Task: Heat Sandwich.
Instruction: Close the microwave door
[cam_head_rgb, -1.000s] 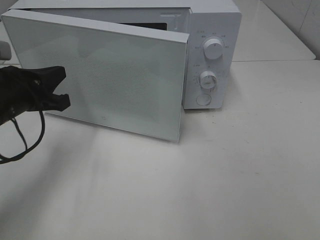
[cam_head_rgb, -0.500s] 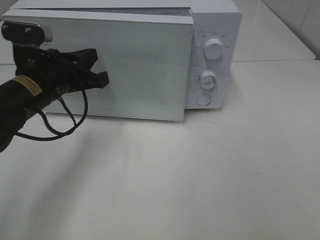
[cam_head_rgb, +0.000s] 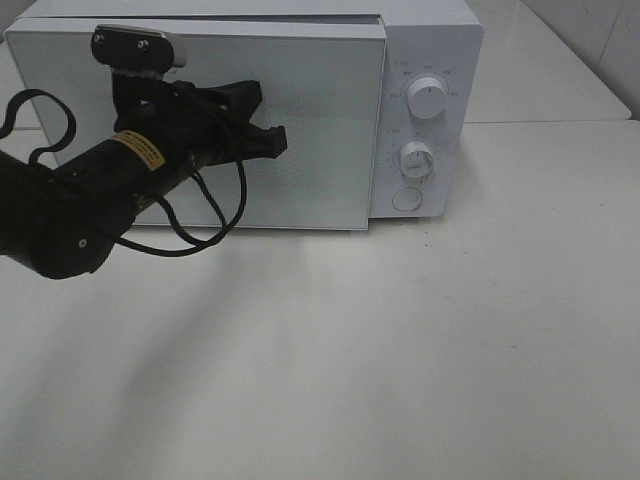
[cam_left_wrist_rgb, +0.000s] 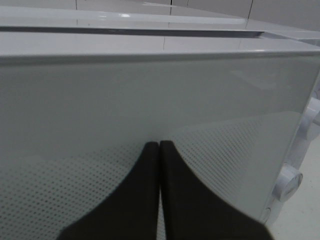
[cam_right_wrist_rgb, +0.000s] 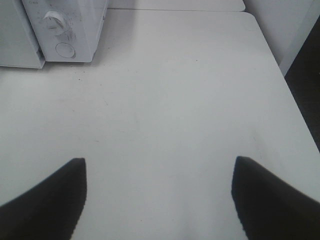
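Exterior high view shows the left arm (cam_head_rgb: 90, 200) coming in from the left side and reaching slanted up toward the microwave (cam_head_rgb: 425, 40). Its forearm is in front of the lower left part of the door (cam_head_rgb: 320, 120), and a black cable (cam_head_rgb: 215, 225) hangs in a loop below it. The left gripper (cam_head_rgb: 270, 143) points at the middle of the door, with the wrist camera (cam_head_rgb: 135, 45) sitting on top of it. In the left wrist view, the left gripper (cam_left_wrist_rgb: 159, 147) has its two dark fingers pressed together and nothing between them. The tips are right at the dotted glass of the door (cam_left_wrist_rgb: 150, 90); whether they touch it I cannot tell. A thin dark gap runs along the top of the door.

In the right wrist view, the right gripper (cam_right_wrist_rgb: 157, 165) has its fingers spread wide and empty over the bare white table (cam_right_wrist_rgb: 175, 75), well apart from the microwave (cam_right_wrist_rgb: 70, 30).

No view shows the sandwich, so its place cannot be told.
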